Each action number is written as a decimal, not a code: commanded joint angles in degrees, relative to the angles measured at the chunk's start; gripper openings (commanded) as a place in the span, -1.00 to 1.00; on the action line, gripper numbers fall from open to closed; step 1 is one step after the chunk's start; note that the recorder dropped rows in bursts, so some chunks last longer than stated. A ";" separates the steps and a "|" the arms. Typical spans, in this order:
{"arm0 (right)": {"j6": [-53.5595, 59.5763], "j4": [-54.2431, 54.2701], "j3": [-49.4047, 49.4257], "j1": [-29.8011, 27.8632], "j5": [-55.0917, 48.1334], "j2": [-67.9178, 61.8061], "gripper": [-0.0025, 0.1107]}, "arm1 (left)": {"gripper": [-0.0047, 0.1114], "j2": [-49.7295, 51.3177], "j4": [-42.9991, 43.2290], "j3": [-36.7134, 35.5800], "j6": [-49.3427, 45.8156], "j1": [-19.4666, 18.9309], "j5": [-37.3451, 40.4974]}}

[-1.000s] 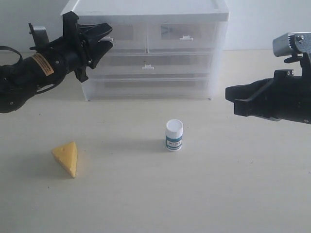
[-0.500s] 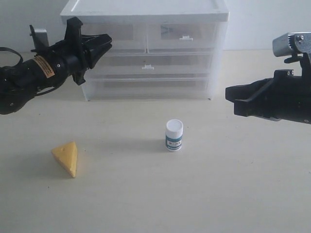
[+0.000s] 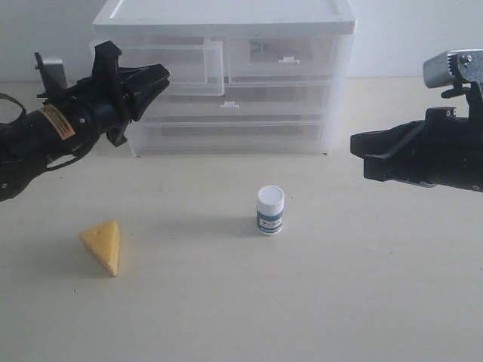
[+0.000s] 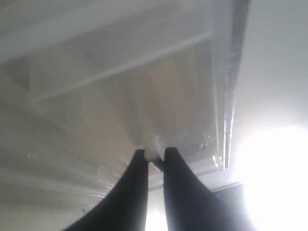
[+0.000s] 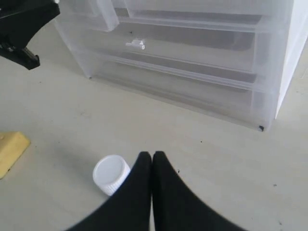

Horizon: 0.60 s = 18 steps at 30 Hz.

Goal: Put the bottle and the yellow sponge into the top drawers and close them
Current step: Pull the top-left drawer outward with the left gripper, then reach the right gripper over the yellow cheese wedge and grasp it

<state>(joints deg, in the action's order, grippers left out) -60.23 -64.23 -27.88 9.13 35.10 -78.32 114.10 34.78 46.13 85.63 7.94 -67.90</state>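
Exterior view: left pincer [image 3: 161, 76] pinching handle [image 4: 154, 155], top-left drawer [image 3: 192, 66] jutting; right pincer [image 5: 152, 156] pressed together.

Exterior camera faces the drawer unit [image 3: 226, 15] head-on; right wrist camera views it nearer.

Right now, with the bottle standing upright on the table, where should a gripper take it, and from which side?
Probably best to take the bottle across its round body, just below the white cap, coming down from above. It stands upright with bare table all around, so open jaws can straddle it. The right gripper is shut and would have to open first.
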 commanded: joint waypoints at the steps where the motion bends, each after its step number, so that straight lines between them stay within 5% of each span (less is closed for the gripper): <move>1: 0.79 0.47 -0.25 0.08 0.28 -0.10 -0.96 | -0.85 -4.59 2.19 -6.66 -4.18 1.70 -2.07; 18: 0.79 0.47 -0.25 0.08 0.28 -0.10 -0.96 | -0.85 -14.27 3.63 -22.08 -11.89 4.66 -2.07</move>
<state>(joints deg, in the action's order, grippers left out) -60.06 -64.03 -27.88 9.13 35.10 -78.32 100.68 36.85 24.78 76.28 12.09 -69.42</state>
